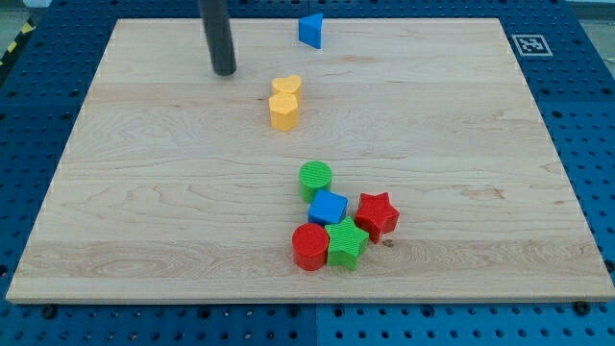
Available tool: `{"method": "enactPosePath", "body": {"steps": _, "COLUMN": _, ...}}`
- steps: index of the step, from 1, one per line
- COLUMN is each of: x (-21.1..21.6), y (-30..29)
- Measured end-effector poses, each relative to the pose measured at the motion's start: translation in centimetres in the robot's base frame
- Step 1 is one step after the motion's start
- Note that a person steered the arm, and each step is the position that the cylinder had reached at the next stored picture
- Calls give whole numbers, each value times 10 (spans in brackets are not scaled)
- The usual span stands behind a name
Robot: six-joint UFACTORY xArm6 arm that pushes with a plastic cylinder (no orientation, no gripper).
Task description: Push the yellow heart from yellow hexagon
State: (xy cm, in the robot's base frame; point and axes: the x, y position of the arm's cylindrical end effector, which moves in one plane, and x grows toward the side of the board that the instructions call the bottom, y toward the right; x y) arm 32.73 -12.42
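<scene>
The yellow heart (286,86) lies near the top middle of the wooden board (144,192), touching the yellow hexagon (283,111) just below it. My tip (225,71) rests on the board to the left of the heart, a short gap away and slightly higher in the view. It touches no block.
A blue triangle block (310,31) sits near the board's top edge, right of the rod. A cluster lies lower middle: green cylinder (315,179), blue cube (328,208), red star (377,214), green star (346,244), red cylinder (310,247).
</scene>
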Motion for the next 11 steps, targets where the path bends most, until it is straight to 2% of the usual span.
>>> {"method": "enactPosePath", "body": {"steps": 1, "x": 47, "y": 11}}
{"method": "enactPosePath", "body": {"steps": 2, "x": 67, "y": 41}}
{"method": "enactPosePath", "body": {"steps": 5, "x": 41, "y": 89}}
{"method": "enactPosePath", "body": {"steps": 6, "x": 20, "y": 89}}
{"method": "enactPosePath", "body": {"steps": 11, "x": -19, "y": 106}}
